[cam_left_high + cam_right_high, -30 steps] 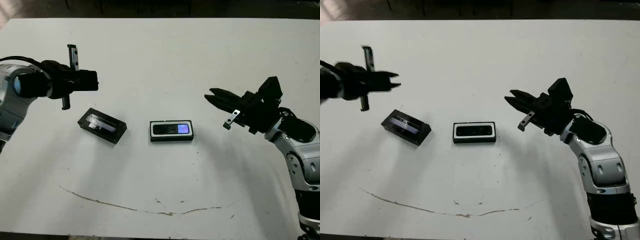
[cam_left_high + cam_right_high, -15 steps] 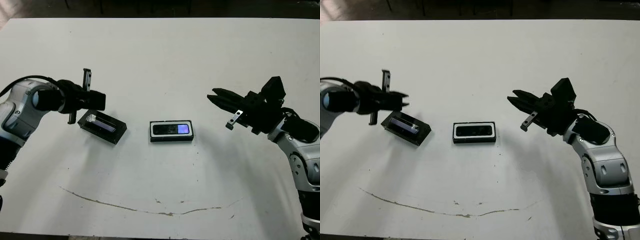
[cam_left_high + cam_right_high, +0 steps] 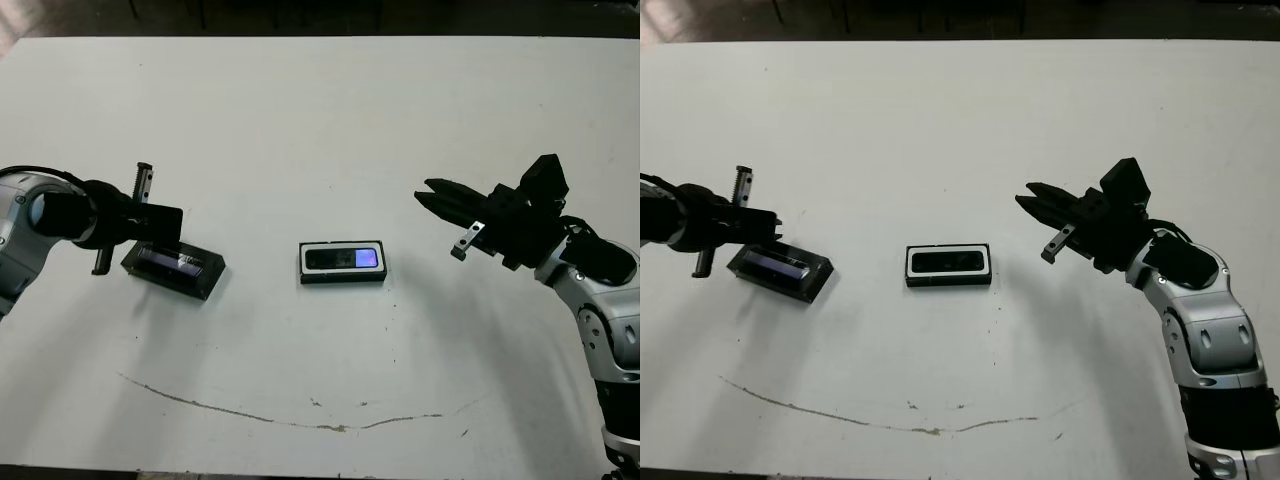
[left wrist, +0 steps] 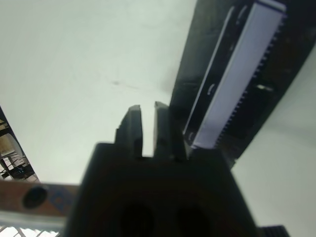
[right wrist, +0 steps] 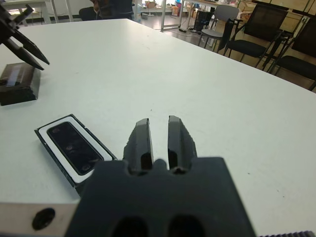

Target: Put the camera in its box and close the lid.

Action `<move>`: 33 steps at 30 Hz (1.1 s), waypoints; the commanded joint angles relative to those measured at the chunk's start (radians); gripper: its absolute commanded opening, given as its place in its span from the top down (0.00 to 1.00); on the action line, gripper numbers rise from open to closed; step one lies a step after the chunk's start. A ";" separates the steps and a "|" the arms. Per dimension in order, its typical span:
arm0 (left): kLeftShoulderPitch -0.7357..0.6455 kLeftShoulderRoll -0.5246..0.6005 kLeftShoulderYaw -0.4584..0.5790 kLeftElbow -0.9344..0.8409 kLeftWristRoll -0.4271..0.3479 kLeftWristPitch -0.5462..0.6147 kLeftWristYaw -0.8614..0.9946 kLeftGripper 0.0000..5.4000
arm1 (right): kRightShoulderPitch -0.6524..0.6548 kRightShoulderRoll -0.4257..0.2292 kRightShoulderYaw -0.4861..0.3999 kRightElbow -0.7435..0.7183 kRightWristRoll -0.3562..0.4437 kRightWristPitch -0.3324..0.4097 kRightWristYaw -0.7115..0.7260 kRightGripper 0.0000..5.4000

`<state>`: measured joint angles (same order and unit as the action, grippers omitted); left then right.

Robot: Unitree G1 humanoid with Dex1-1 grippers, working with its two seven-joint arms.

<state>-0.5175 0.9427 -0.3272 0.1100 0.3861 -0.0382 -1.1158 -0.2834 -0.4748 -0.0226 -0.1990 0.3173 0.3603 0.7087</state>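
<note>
Lying in its white-lined box at the tabletop's middle, the camera shows a blue-violet patch. Well to its left sits the black windowed lid, with the left gripper touching its far end, jaws nearly together, grasping nothing. Off right, apart, the right gripper hovers, jaws clenched, empty.

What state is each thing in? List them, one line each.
camera: lying in the box, screen up.
box: open, with the lid off.
lid: flat on the table, apart from the box, beside the left gripper.
left gripper: jaws shut, holding nothing.
right gripper: jaws shut, empty.
</note>
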 commanded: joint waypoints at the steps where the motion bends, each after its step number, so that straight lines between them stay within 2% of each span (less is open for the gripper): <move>1: 0.064 0.027 -0.002 -0.013 -0.018 0.021 -0.051 1.00 | 0.020 -0.015 0.007 0.003 -0.007 0.009 0.000 1.00; 9: 0.103 0.059 0.101 -0.104 -0.123 0.124 -0.104 1.00 | 0.020 -0.015 0.018 -0.024 -0.017 0.043 -0.024 1.00; 12: 0.126 0.063 0.136 -0.132 -0.153 0.189 -0.105 1.00 | 0.022 -0.014 0.020 -0.027 -0.016 0.044 -0.027 1.00; 16: 0.153 0.056 0.166 -0.143 -0.195 0.206 -0.091 1.00 | 0.023 -0.015 0.023 -0.023 -0.022 0.032 -0.027 1.00; 19: 0.160 0.047 0.174 -0.149 -0.199 0.222 -0.066 1.00 | 0.021 -0.013 0.026 -0.018 -0.023 0.022 -0.021 1.00; 25: 0.148 0.051 0.172 -0.092 -0.180 0.172 0.006 1.00 | 0.024 -0.010 0.022 -0.007 -0.013 0.017 -0.007 1.00; 33: 0.160 0.089 0.147 -0.085 -0.141 0.212 -0.017 1.00 | 0.030 -0.015 0.022 -0.017 -0.021 0.021 -0.010 1.00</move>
<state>-0.3821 1.0095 -0.1627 0.0219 0.2317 0.1647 -1.1169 -0.2766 -0.4749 -0.0035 -0.2204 0.3014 0.3796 0.6969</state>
